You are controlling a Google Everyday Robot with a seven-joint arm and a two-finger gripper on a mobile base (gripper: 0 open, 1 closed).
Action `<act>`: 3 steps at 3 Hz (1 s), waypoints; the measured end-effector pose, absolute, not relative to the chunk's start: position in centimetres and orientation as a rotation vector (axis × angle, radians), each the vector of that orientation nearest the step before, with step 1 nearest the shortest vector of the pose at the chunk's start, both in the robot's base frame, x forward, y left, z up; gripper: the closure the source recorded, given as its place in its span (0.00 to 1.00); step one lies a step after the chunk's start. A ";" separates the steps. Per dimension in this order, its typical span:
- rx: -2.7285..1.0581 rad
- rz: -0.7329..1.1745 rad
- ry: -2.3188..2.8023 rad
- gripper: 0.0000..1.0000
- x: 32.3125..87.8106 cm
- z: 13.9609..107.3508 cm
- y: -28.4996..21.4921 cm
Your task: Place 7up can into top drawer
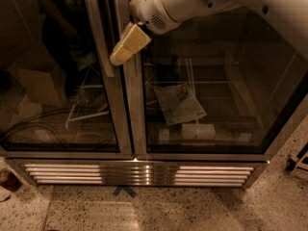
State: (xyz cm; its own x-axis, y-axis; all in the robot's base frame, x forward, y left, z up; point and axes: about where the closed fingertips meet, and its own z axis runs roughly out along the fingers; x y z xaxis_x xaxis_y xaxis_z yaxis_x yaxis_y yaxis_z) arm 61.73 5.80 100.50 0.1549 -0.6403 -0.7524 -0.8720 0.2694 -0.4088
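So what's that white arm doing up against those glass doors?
A robot's white arm reaches in from the upper right, and its end effector hangs in front of the metal post between the two glass doors of a cooler. No can or drawer shows in this view. Behind the right-hand glass lie a crumpled paper and a small white box.
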 end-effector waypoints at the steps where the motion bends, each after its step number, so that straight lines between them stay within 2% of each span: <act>1: -1.423 0.221 1.578 0.00 61.5 100.7 5.7; 2: -1.363 0.118 1.621 0.00 61.3 100.8 5.0; 3: -1.340 0.101 1.641 0.00 61.3 100.8 4.8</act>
